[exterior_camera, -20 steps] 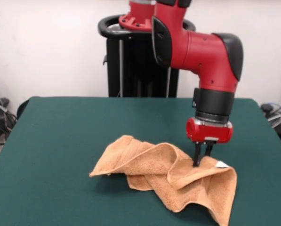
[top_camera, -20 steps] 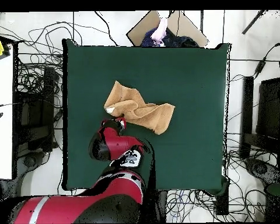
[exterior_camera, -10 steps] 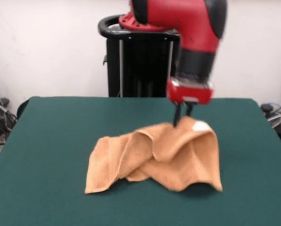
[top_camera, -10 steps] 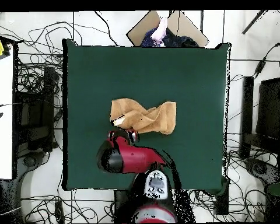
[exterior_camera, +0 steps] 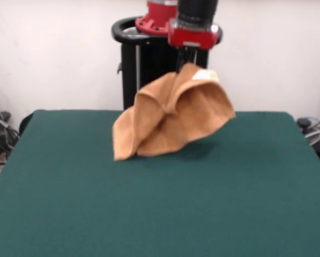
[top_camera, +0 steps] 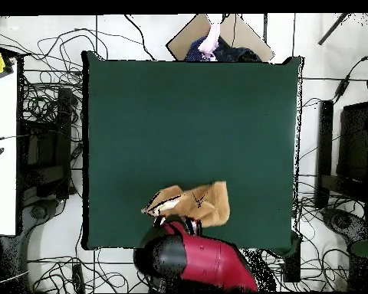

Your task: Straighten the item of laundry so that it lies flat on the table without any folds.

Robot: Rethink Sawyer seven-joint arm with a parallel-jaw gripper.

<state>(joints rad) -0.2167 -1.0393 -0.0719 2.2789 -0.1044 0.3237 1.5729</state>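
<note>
**Towel hoisted by one corner, hanging in folds above the table**

The gripper (exterior_camera: 187, 58) has its two dark fingers (exterior_camera: 181, 57) pressed together on a pinch of the towel (exterior_camera: 170, 115), right beside the small white tag (exterior_camera: 205, 75). The cloth hangs from that one point and still touches the table (exterior_camera: 149, 209) at its lower left end; its shadow lies on the green top at about 3 o'clock from its lowest corner. Holding it by a corner this high looks meant to let the weight of the cloth pull the creases open, yet the towel is bunched: one fold curls down to a point at its 8 o'clock, another bulges out toward 3 o'clock. So the flattening is, by my reading, far from done.

From above, the towel (top_camera: 188, 204) sits toward 6 o'clock on the table (top_camera: 187, 115), close to the edge where the red arm (top_camera: 191, 260) reaches in; the rest of the green top lies open toward 12 o'clock.

Nothing stands on the table to block a drag or a lay-down. Around it are cable tangles (top_camera: 41, 115) on the floor at 9 o'clock, and a cardboard piece (top_camera: 210, 34) beyond the 12 o'clock edge. The black pedestal (exterior_camera: 149, 69) stands just behind the hanging cloth.
</note>
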